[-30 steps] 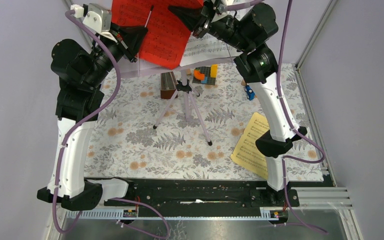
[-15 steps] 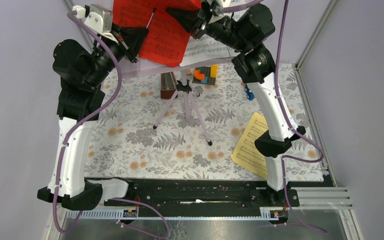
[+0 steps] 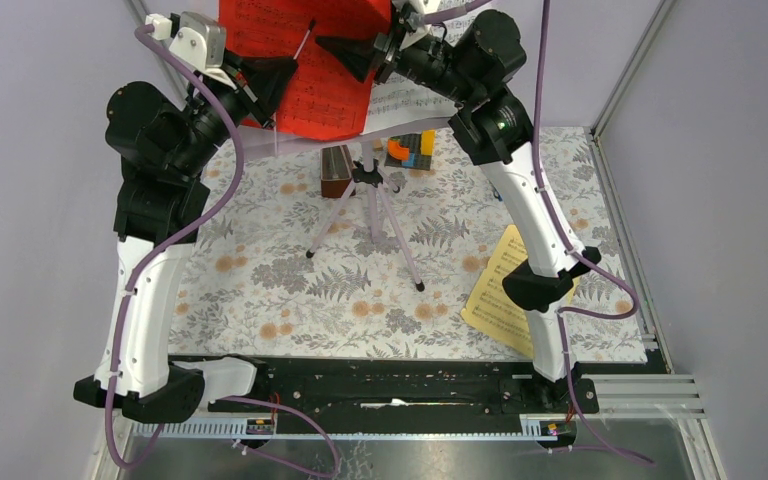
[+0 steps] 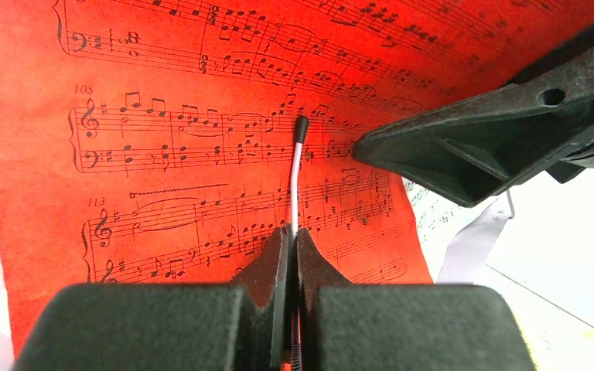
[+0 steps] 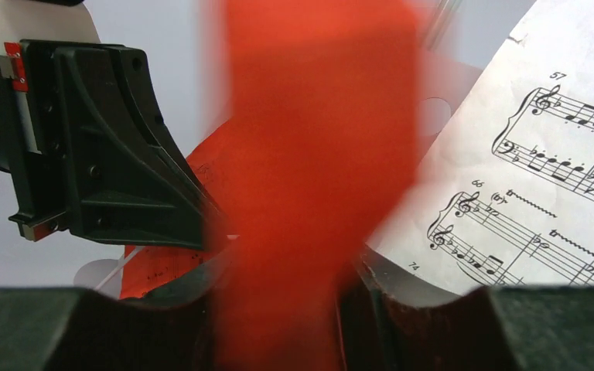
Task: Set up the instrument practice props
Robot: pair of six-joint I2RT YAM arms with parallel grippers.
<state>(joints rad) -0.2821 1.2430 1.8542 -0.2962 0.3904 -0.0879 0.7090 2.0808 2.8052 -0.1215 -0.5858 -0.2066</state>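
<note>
On the floral-print worktop [image 3: 260, 285], toy blocks [image 3: 412, 148] and a brown box [image 3: 336, 170] sit just far of the lilac tripod [image 3: 368, 178]. The right arm [image 3: 535, 215] overlaps a yellow sheet [image 3: 490, 300] at near right. Farther back, the red sheet [image 3: 305, 65] overlaps the white sheet [image 3: 410, 97]. The left gripper [image 4: 294, 236] pinches a thin black-tipped wire [image 4: 297, 166]; the right gripper [image 5: 282, 270] stands spread around the red sheet's edge.

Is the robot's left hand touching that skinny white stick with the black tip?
Touching. The left wrist view shows the left gripper pinching the skinny white stick between its shut fingers, in front of the red music page.
</note>
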